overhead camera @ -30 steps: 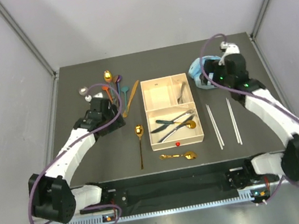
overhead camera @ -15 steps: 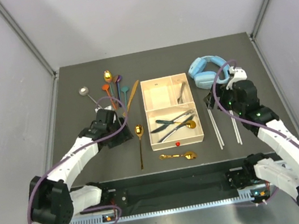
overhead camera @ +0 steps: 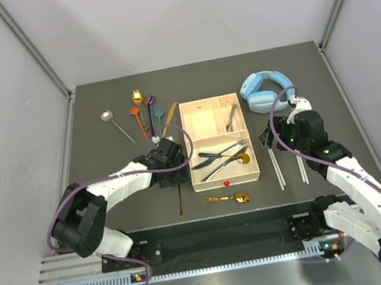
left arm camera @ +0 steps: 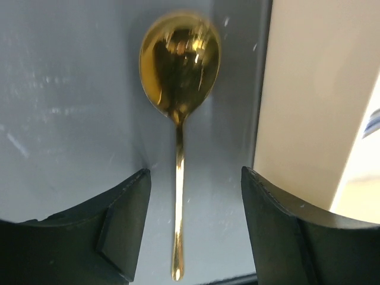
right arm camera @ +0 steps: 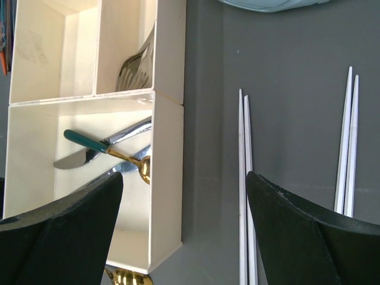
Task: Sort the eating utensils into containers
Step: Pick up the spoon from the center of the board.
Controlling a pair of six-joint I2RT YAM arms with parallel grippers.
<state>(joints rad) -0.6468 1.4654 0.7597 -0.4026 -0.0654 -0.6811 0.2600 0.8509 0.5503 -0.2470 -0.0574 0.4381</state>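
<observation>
L gripper (left arm camera: 195,172) moved over gold spoon (left arm camera: 180,59), jaws apart; R gripper (right arm camera: 184,174) apart by chopsticks (right arm camera: 243,178).

a lab robot cell — plain grey walls (overhead camera: 190,11), a dark table (overhead camera: 202,78), a metal mounting rail (overhead camera: 232,261)

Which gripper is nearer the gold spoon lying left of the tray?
Left. The left gripper hangs right over the spoon, straddling its handle. The right gripper is across the tray, over the chopsticks.

Left arm (overhead camera: 121,185) and right arm (overhead camera: 350,178) have white shells, black joints and looping purple cables (overhead camera: 270,103)
</observation>
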